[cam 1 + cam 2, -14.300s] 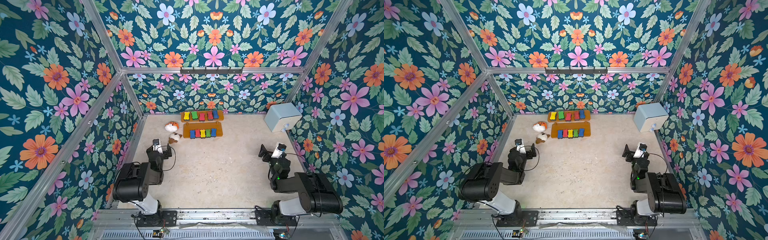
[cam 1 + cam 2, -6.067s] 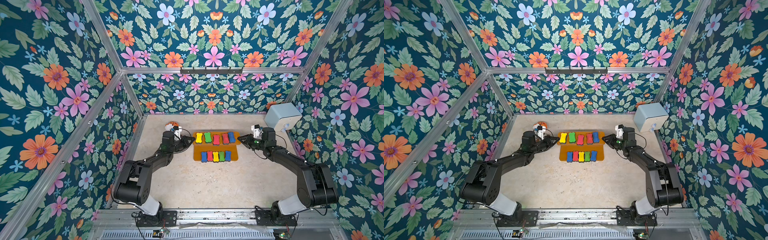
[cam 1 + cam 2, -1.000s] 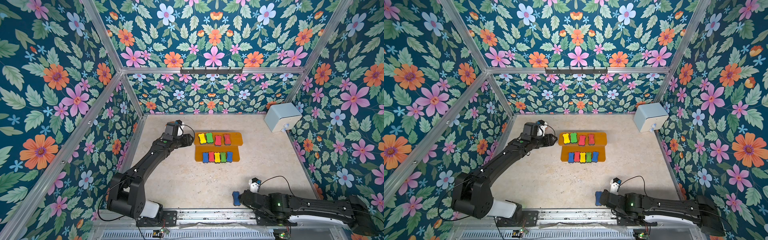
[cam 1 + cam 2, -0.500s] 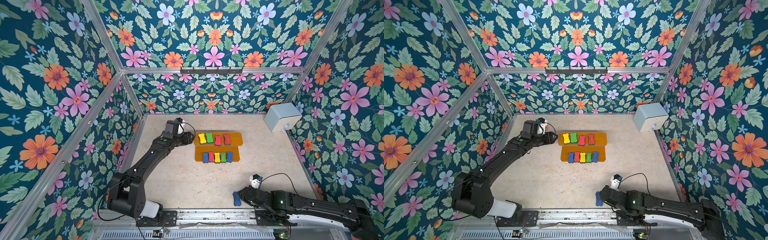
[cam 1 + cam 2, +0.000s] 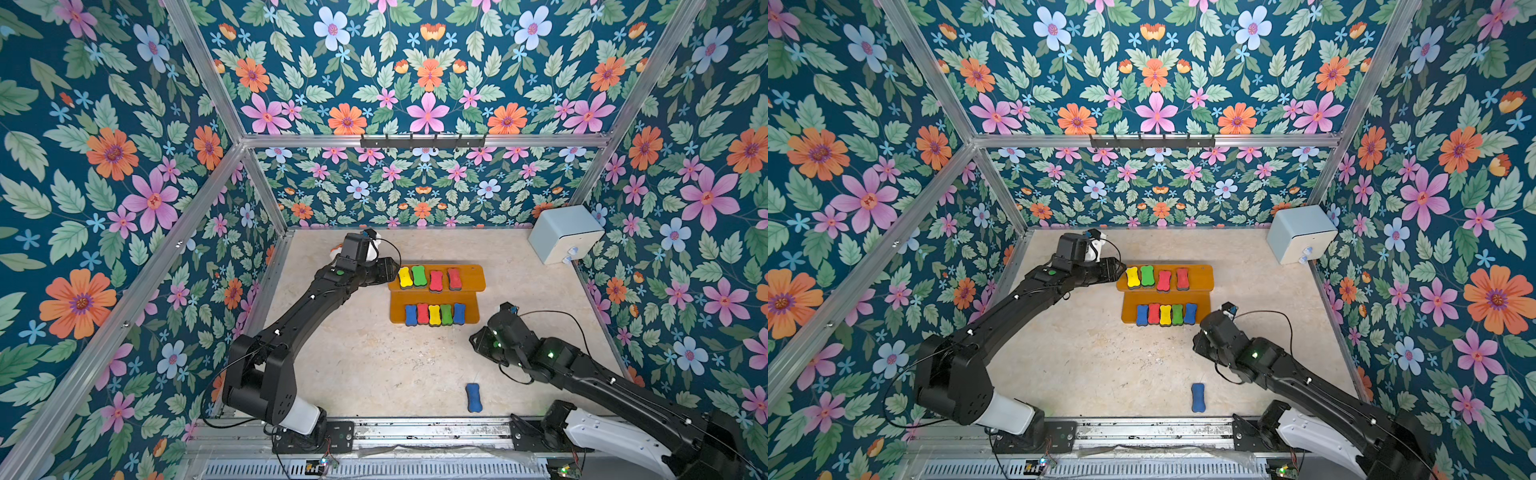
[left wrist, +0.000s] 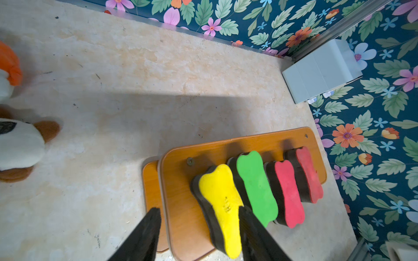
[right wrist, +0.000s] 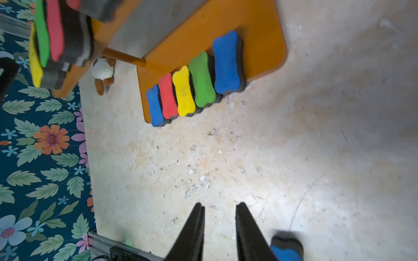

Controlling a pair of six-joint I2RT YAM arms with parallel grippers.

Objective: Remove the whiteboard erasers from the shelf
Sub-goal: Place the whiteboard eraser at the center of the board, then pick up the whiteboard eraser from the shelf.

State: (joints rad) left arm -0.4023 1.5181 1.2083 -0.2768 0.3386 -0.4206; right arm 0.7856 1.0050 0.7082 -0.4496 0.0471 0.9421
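Currently on hand, with changes noted.

1. The shelf [image 5: 470,271] stands on the table [image 5: 365,365] at the centre of the frame in both top views.
   - Upper board: yellow eraser [image 5: 404,277], green eraser [image 5: 418,276] and two red erasers [image 5: 435,280], with the right end bare.
   - Lower board: five whiteboard erasers [image 5: 434,314] side by side, in the order blue, red, yellow, green, blue.
2. The loose blue eraser [image 5: 473,397] lies flat on the table at the lower middle of the frame, well apart from the shelf. A second ago the right claw was pinching it there; it has since been let go.
3. The right gripper [image 7: 219,204] has its jaws parted a little with nothing between them. It has risen off the drop spot and now sits near the shelf's lower right corner.
4. The left gripper [image 6: 199,210] has its jaws spread and straddles the near end of the yellow eraser without closing on it. It has barely moved in that second.

Tally: one of ten is off the shelf and nine remain on it. By the look of it, the right-hand red eraser on the upper board is the next to go.
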